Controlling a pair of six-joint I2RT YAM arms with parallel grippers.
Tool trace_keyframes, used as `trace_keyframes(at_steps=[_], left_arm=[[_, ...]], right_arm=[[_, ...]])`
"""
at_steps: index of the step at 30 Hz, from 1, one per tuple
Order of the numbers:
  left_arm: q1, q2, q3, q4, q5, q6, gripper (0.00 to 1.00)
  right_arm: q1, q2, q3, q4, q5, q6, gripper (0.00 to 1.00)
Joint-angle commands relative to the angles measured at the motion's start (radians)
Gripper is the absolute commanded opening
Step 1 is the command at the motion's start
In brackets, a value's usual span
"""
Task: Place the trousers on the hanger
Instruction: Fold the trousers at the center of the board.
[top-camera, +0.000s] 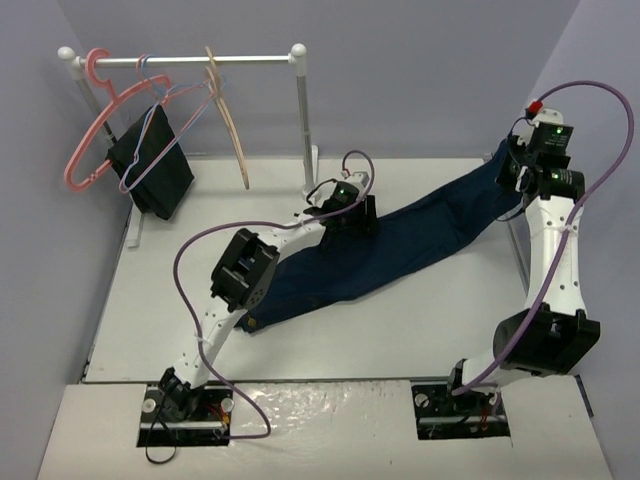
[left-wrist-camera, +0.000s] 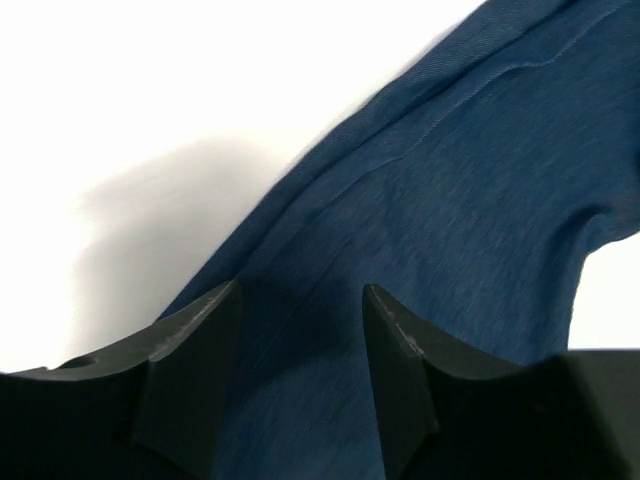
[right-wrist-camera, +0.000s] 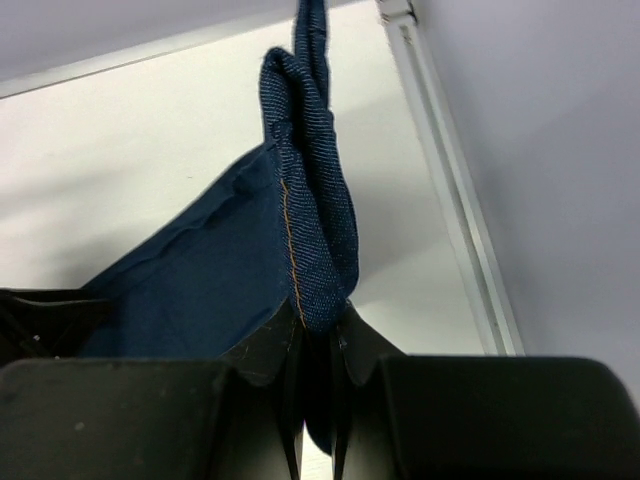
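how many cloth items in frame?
2. The trousers lie across the table, one end held up by the right pincer; the black cloth hangs from the rail, back left.

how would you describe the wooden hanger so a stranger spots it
Look at the white rail at the table's far left corner. Of the hangers on it, the wooden hanger hangs farthest right. It alone is pale tan wood, unlike the pink hanger at the left end.
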Motion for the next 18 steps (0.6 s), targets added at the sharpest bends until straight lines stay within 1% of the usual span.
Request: trace_keyframes(at_steps=[1, 3, 6, 9, 11, 14, 16, 18], left_arm=[[0.010, -0.346, -0.121, -0.024, -0.076, 0.092, 0.54], [0.010, -0.468, -0.209, -0.089, -0.116, 0.109, 0.59], [0.009, -0.613, -0.308, -0.189, -0.163, 0.136, 0.61], [0.010, -0.789, -0.431, -0.273, -0.224, 0.141, 0.63], [0.011, -0.893, -0.537, -0.336, -0.290, 0.136, 0.63], [0.027, -1.049, -0.645, -0.440, -0.348, 0.121, 0.63], [0.038, -1.126, -0.695, -0.534, -0.404, 0.113, 0.63], [0.056, -1.216, -0.752, -0.593, -0.442, 0.107, 0.64]], right_arm=[[0.119, -0.086, 0.079, 0.035, -0.008, -0.011, 0.00], [0.167, -0.100, 0.078, 0.033, -0.012, 0.018, 0.00], [0.246, -0.126, 0.072, 0.034, -0.006, 0.055, 0.00], [0.335, -0.140, 0.068, 0.035, -0.005, 0.091, 0.00], [0.416, -0.148, 0.067, 0.036, 0.002, 0.122, 0.00], [0.524, -0.149, 0.067, 0.042, -0.003, 0.168, 0.00], [0.616, -0.148, 0.065, 0.059, -0.002, 0.191, 0.00], [0.687, -0.148, 0.059, 0.080, 0.008, 0.224, 0.00]])
